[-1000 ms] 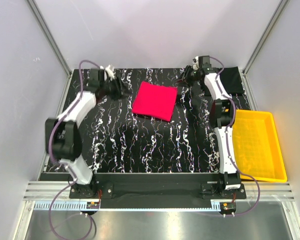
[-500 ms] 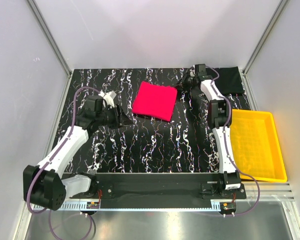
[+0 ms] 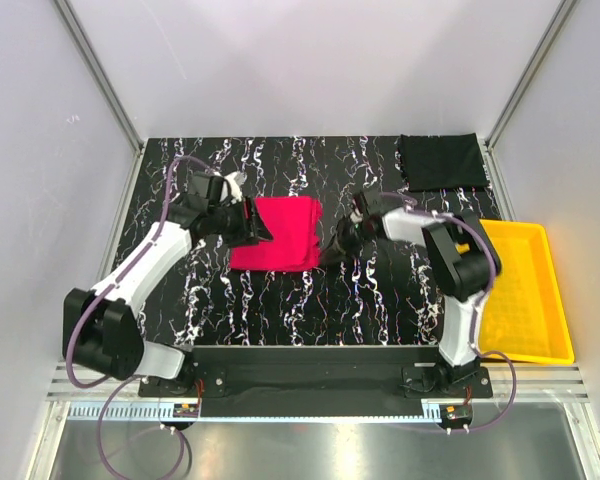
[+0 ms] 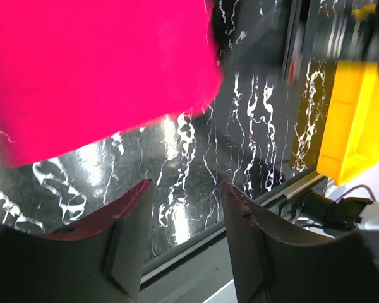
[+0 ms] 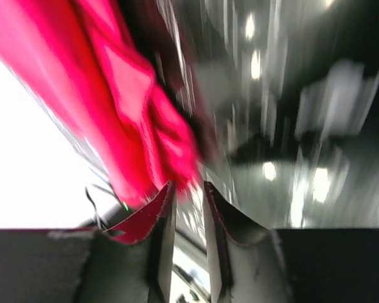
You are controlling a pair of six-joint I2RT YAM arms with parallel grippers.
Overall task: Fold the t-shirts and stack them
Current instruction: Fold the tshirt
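Observation:
The red t-shirt point(image 3: 280, 235) lies folded into a square on the black veined table, left of centre. It fills the top of the left wrist view point(image 4: 101, 63). My left gripper point(image 3: 262, 228) hovers over its left part with the jaws wide open and nothing between them point(image 4: 186, 183). My right gripper point(image 3: 332, 248) is at the shirt's right near corner. Its jaws stand a narrow gap apart point(image 5: 186, 184), beside the bunched red edge point(image 5: 145, 126); that view is blurred. The black t-shirt point(image 3: 440, 160) lies folded at the back right corner.
A yellow plastic tray point(image 3: 520, 300) sits off the table's right side; it also shows in the left wrist view point(image 4: 357, 113). Grey walls and metal frame posts close in the back and sides. The arm bases stand at the near edge.
The red t-shirt has shifted left and nearer. My right gripper came down from the back to its right near corner. My left gripper moved right, over the shirt.

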